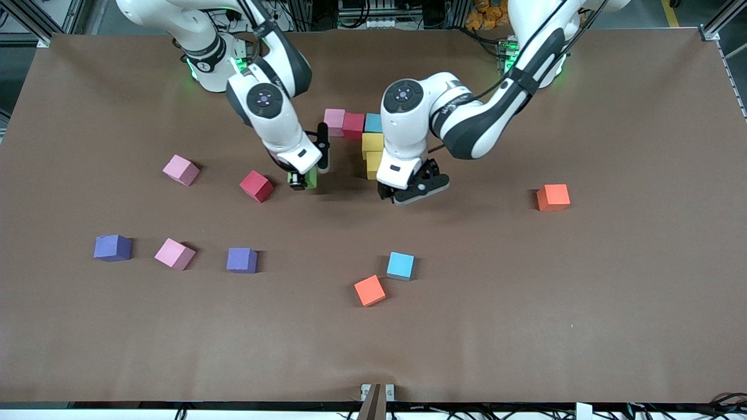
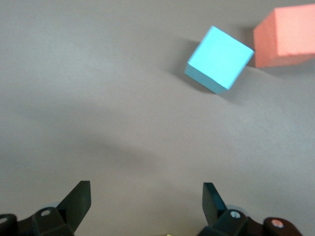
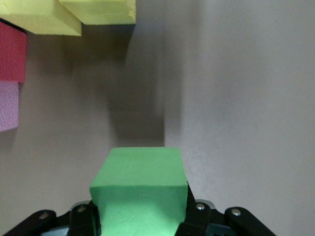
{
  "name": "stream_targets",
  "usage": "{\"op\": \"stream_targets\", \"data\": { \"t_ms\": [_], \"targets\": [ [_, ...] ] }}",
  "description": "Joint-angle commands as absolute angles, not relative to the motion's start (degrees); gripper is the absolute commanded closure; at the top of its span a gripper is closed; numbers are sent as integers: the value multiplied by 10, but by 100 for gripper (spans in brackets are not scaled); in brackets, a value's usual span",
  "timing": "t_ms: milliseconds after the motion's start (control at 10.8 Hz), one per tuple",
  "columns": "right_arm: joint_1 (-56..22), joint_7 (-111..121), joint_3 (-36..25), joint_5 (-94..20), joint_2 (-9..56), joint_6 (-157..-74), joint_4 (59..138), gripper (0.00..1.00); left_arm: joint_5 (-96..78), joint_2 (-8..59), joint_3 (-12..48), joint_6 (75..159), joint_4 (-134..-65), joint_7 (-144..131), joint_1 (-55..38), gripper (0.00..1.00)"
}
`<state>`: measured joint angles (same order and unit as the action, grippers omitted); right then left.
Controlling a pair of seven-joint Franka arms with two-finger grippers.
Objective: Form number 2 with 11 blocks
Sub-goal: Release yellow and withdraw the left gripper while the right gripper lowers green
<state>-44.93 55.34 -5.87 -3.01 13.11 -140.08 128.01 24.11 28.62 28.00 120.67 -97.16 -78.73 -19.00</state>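
The left arm's wrist covered part of the lower yellow block [image 1: 373, 165] and the light blue block [image 1: 373, 122] in the started figure. The green block [image 1: 311, 178] showed only as a sliver under the right gripper [image 1: 304, 179]. In the left wrist view, the orange block [image 2: 288, 37] was cut off by the frame edge.

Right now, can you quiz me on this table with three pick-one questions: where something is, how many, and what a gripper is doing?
1. The loose light blue block lies beside:
A an orange block
B a purple block
C a pink block

2. How many purple blocks are on the table?
A one
B two
C four

3. The right gripper is:
A open over a pink block
B shut on the green block
C resting empty on the table

Answers: 1 A, an orange block sits next to it. 2 B, one purple block and another. 3 B, its fingers clamp the green block.
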Motion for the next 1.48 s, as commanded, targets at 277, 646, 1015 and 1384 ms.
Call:
{"op": "stream_targets", "data": {
  "t_ms": [277, 646, 1015, 1384],
  "targets": [
    [-511, 469, -61, -30, 172, -1424, 1266, 55, 203, 280, 282, 1114, -907, -715, -123, 0],
    [-538, 424, -60, -30, 222, -1430, 1224, 55, 175, 275, 284, 1054, -846, -662, -59, 0],
    [-583, 368, -61, -29, 254, -1428, 1204, 55, 173, 261, 284, 1028, -837, -630, -26, 0],
    [-598, 340, -61, -25, 266, -1429, 1199, 55, 124, 227, 284, 969, -838, -537, 18, 0]
  ]
}}
